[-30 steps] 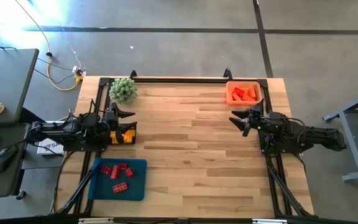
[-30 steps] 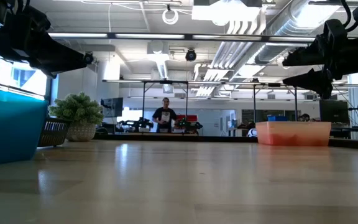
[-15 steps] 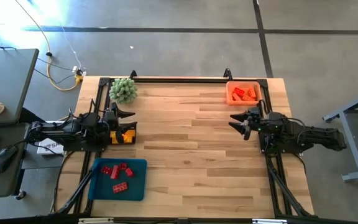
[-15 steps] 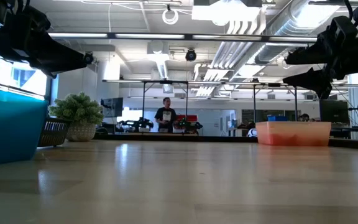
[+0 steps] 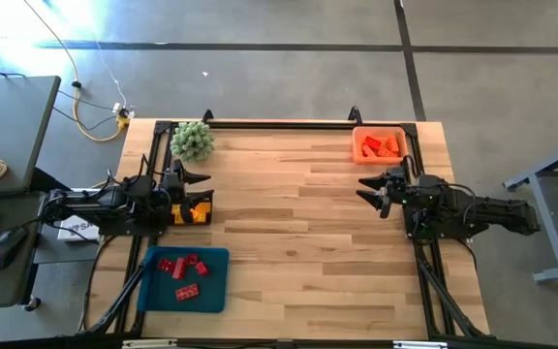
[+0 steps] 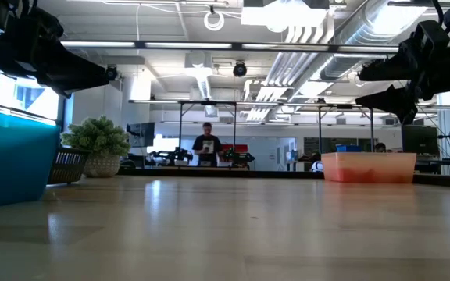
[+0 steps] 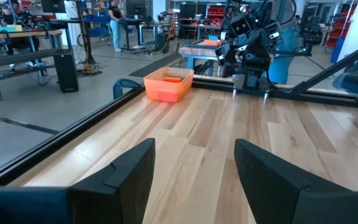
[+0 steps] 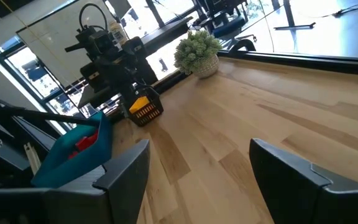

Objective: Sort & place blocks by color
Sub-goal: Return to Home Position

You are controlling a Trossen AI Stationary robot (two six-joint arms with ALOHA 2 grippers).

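Judging by their look, you have light, stiff, smooth-sided pieces here. The small red studded plastic bricks lie in the blue plastic tray. The orange bricks are in the orange plastic bin, and the yellow bricks in the small black basket. Should you lift one, pinch its flat side walls, not the studs. The left gripper hovers beside the basket and the right gripper near the bin, both partly open and empty.
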